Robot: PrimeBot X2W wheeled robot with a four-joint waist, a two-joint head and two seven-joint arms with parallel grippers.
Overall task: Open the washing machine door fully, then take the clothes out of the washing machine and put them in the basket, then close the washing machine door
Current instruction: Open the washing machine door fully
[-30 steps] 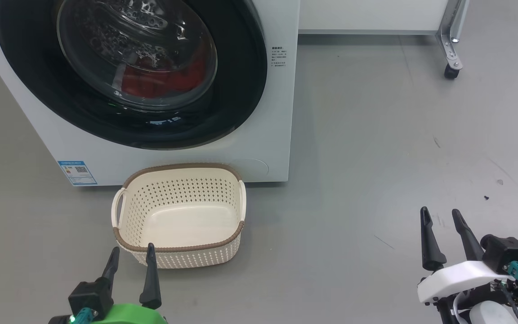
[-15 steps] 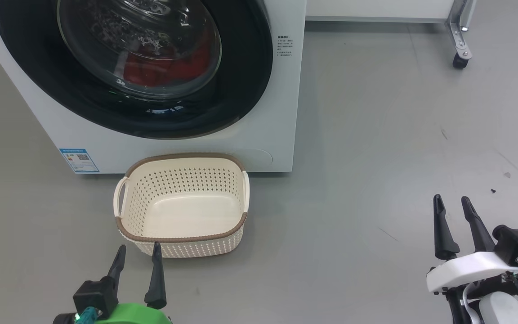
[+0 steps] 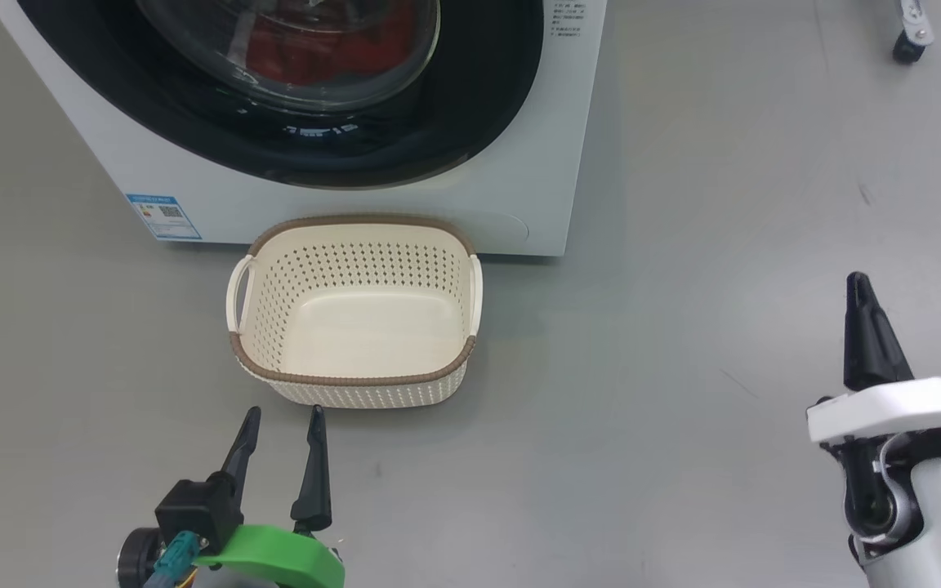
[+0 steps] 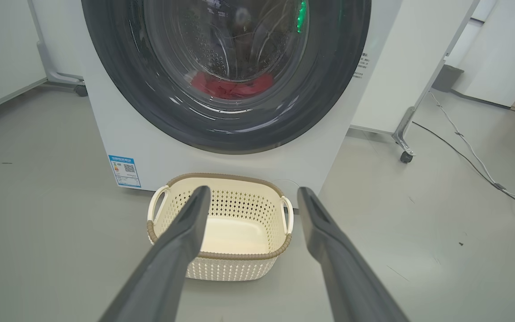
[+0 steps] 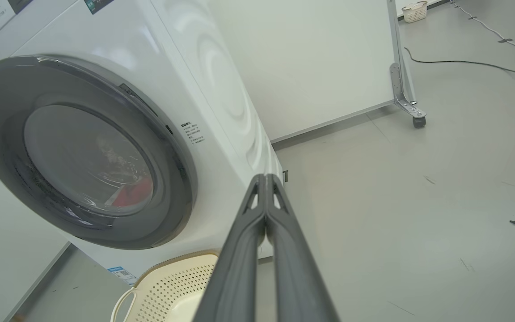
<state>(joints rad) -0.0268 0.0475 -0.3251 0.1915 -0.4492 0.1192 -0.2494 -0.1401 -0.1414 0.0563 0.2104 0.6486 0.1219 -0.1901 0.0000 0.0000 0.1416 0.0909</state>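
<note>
From the head, finds the left tool [image 3: 285, 410] spread wide and empty just short of the cream, hole-punched plastic basket [image 3: 364, 394] with its brown woven-look rim, the right tool [image 3: 858, 286] pinched shut on nothing, well aside. Along the left wrist, meets the glossy black-rimmed door [image 4: 329, 98] shut on the white washing machine [image 4: 172, 161], red clothes [image 4: 233, 87] behind bulging glass. Along the right wrist, fears slipping off that slick rim, or the swung door clipping the basket.
</note>
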